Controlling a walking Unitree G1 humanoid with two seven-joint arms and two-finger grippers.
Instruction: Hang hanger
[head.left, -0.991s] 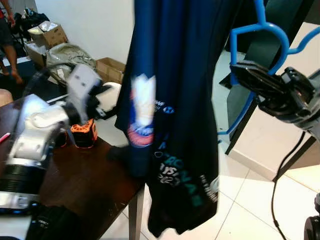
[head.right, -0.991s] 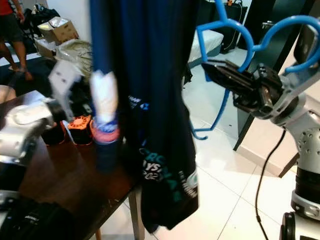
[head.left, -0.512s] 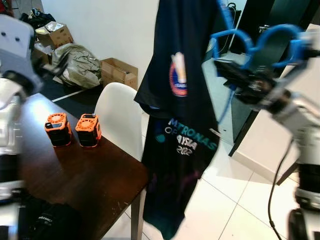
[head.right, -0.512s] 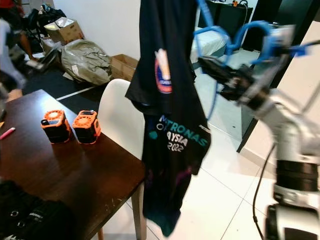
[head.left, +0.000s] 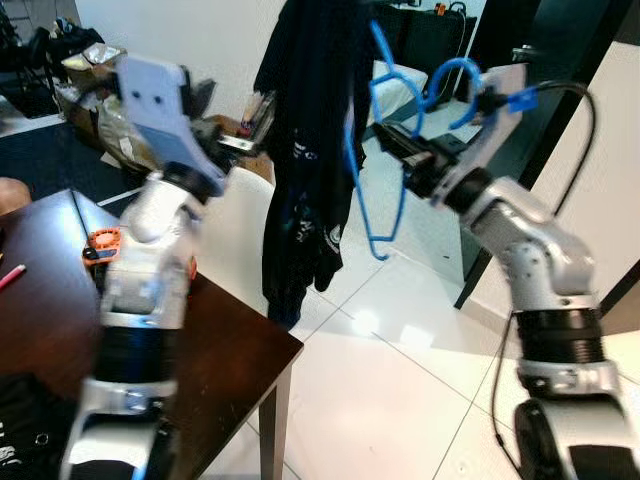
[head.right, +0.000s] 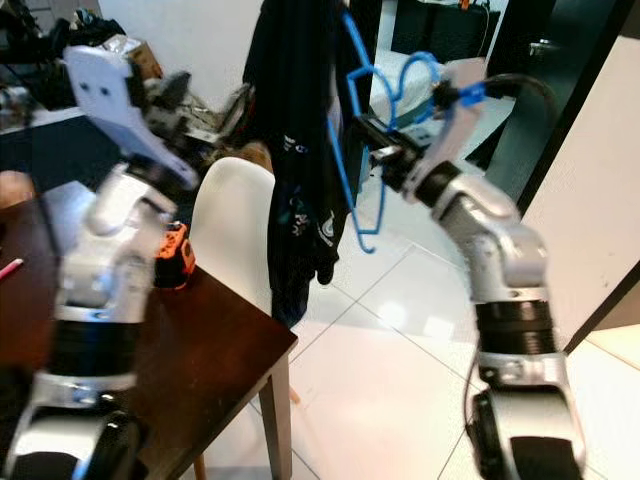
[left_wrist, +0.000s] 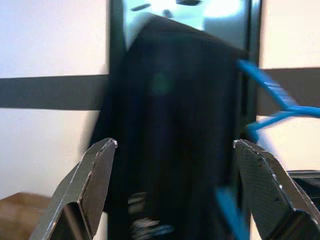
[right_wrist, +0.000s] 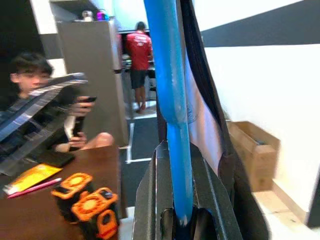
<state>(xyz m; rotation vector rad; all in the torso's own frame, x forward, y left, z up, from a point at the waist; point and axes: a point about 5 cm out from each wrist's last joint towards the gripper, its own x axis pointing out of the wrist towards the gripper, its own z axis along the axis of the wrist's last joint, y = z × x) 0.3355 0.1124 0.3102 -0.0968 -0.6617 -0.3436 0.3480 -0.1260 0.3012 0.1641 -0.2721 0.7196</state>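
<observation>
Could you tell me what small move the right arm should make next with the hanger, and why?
Probably keep the right gripper shut and move the blue hanger a little across toward the shirt and the left gripper. The fingers clamp the hanger's bar, the dark shirt dangles free beside the white chair, and the left gripper is open, facing the shirt without touching it. No rail is visible yet.

Bright daylight is reflected as glare on the glossy white floor tiles (head.left: 365, 322). Motion blur is seen on the raised silver left arm (head.left: 150, 260); the left wrist view is softened at the shirt and hanger.
</observation>
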